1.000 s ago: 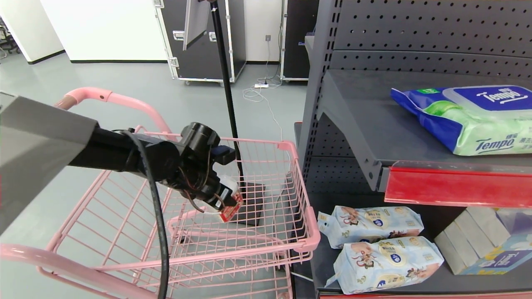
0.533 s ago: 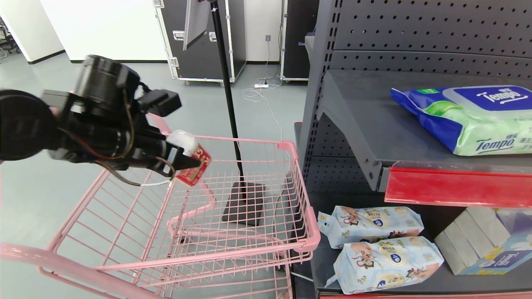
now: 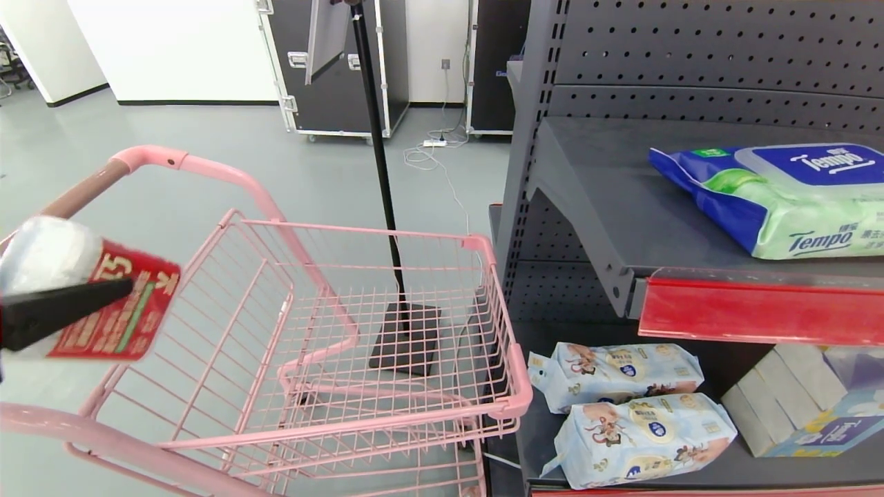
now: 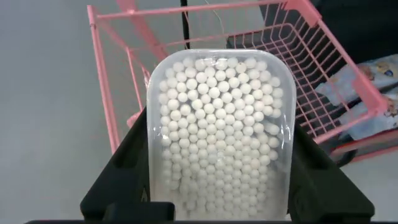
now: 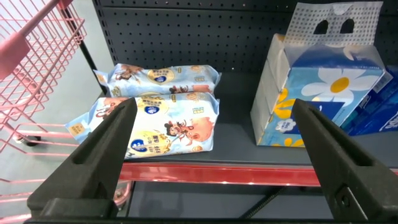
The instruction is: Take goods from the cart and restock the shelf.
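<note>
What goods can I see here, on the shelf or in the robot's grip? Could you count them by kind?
Wet wipes pack, upper shelf: 1
Cartoon-print soft packs, lower shelf: 2
Tissue box multipack, lower shelf: 1
Tub of cotton swabs, in the left gripper: 1
Total: 5
A blue pack beside the tissues is cut off, uncounted.

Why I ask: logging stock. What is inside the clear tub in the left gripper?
Cotton swabs fill the clear tub; its red label hides some in the head view.
</note>
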